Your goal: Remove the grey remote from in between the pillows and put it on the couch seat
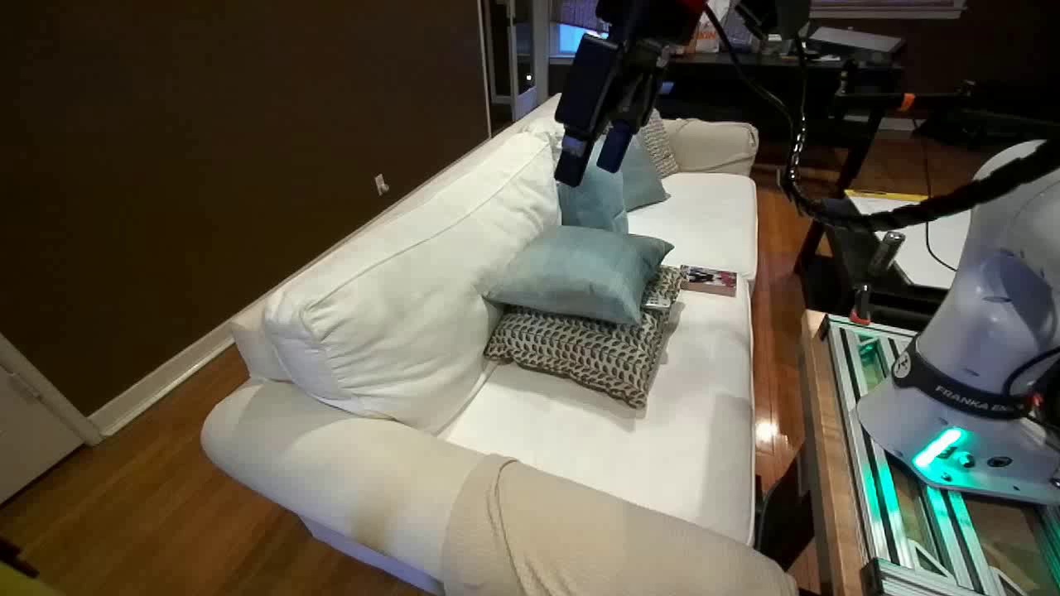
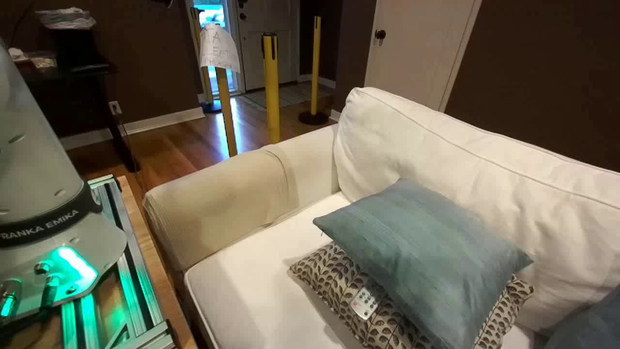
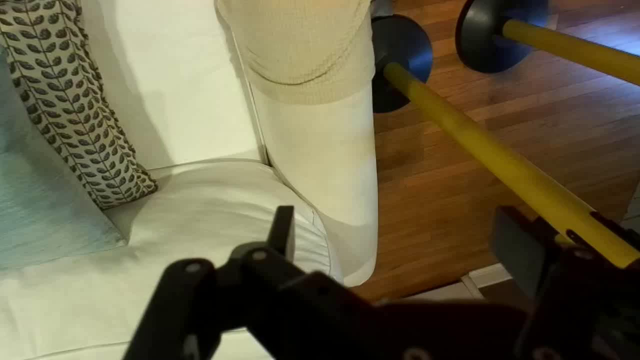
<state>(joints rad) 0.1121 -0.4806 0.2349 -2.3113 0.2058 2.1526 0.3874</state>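
Note:
The grey remote (image 1: 657,304) (image 2: 364,304) lies between two stacked pillows. One end, with buttons, sticks out from under the teal pillow (image 1: 580,273) (image 2: 426,247), resting on the patterned pillow (image 1: 571,352) (image 2: 324,276). The rest of it is hidden under the teal pillow. The pillows lie on the white couch seat (image 1: 704,397) (image 2: 261,286) against the backrest. My gripper (image 1: 592,163) is open and empty, high above the couch. In the wrist view the gripper (image 3: 400,240) has its fingers wide apart; the patterned pillow (image 3: 75,105) and teal pillow (image 3: 45,210) show at left. The remote is out of that view.
A small box or book (image 1: 709,281) lies on the seat beside the pillows. More teal pillows (image 1: 592,203) lean behind. The white back cushion (image 1: 414,273) and sofa arm (image 2: 227,203) bound the seat. Yellow posts (image 2: 272,87) (image 3: 480,135) stand beyond the arm.

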